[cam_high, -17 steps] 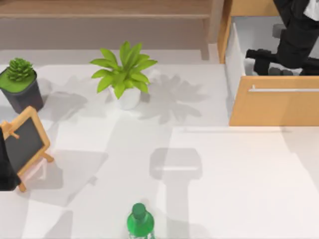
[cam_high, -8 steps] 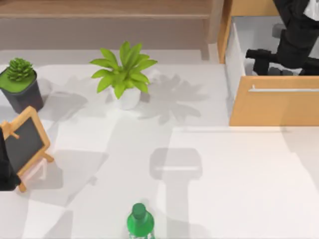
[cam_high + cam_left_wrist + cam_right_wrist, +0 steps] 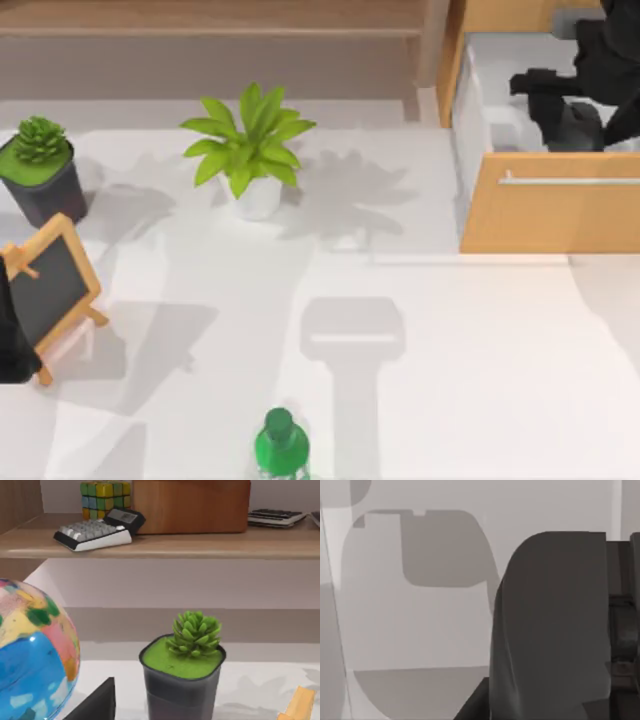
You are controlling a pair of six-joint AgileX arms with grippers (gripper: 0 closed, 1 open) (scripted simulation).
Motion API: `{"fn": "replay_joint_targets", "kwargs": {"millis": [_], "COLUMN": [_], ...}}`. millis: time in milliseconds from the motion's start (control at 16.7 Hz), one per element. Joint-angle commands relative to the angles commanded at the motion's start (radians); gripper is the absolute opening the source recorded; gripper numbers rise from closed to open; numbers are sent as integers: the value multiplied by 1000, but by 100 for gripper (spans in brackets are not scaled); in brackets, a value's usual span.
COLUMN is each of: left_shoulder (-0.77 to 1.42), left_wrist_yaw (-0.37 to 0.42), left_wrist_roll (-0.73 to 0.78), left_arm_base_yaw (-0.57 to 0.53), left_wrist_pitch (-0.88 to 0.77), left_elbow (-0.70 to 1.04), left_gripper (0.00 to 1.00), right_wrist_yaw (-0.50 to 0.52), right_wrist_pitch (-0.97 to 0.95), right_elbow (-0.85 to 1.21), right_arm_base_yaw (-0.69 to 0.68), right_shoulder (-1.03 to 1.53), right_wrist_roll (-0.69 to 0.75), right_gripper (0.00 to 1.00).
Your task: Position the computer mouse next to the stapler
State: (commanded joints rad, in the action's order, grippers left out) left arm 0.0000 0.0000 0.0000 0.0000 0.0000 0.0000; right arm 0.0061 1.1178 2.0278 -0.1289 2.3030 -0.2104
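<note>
our right gripper (image 3: 560,105) reaches into the open wooden drawer (image 3: 550,215) at the table's far right, since the computer mouse (image 3: 555,630) sits there; in the right wrist view its smooth, dark, rounded shell looms close. we cannot tell whether the jaws grasp it. our left arm (image 3: 12,340) idles by the wood-framed chalkboard (image 3: 45,290).

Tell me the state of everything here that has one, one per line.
Drawer: pulled open.
Right pincer: inside the drawer.
Green bottle: upright, cap on.
Chalkboard easel: standing.
Leafy plant: upright in pot.
Succulent: upright in pot.
Left arm: parked at table's left edge.
</note>
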Motion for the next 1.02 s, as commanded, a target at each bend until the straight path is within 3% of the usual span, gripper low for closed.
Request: {"fn": "replay_joint_targets", "kwargs": {"millis": [600,1020], "left_shoulder": [0,0], "left_wrist_yaw": [0,0], "left_wrist_roll": [0,0], "left_arm_base_yaw": [0,0], "left_wrist_pitch": [0,0], "left_elbow": [0,0], "left_gripper": [100,100], "right_wrist_yaw": [-107,-135], "right_wrist_pitch": [-14,-68], "right_elbow": [-111,-310], "right_arm_base_yaw": [173,339], "right_shoulder": [-414,-678], "right_wrist_roll": [594,826], "right_gripper": [0,0]}}
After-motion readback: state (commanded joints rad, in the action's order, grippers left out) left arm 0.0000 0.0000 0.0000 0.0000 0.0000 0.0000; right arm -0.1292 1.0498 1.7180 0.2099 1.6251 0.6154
